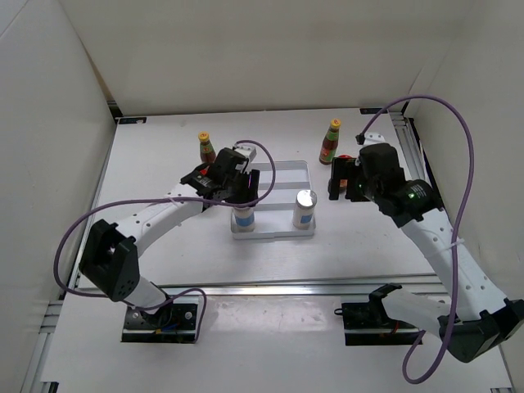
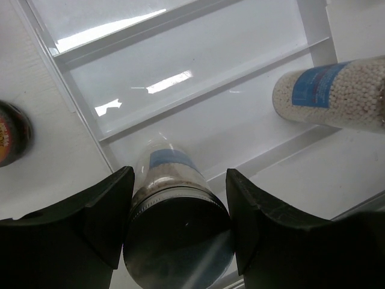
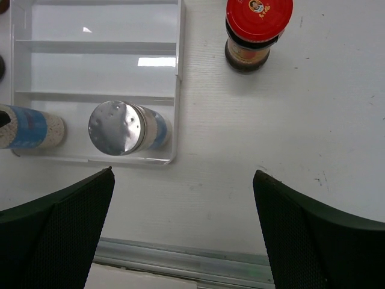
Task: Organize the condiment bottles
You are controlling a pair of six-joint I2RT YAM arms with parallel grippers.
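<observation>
Risks toppling the shaker [image 2: 174, 241] at 7 o'clock in the tray [image 1: 282, 173] by lifting the left gripper [image 2: 177, 198] off askew; cannot tell whether clenched on the cap or released. Spread wide and empty, the right gripper [image 3: 183, 205]. In the tray's near row, only that one and a second shaker [image 3: 123, 127] at 5 o'clock; jar [image 3: 258, 30] outside at 2 o'clock.

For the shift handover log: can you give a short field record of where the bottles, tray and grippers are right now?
tray: white, ridged, central
left shaker: upright in tray's near row
right shaker: upright, same row
left sauce bottle: on table, off tray's far-left corner
right sauce bottle: on table, off tray's far-right corner
red-lidded jar: on table, right of tray
left gripper: fingers flank left shaker; grip unclear
right gripper: open, empty
</observation>
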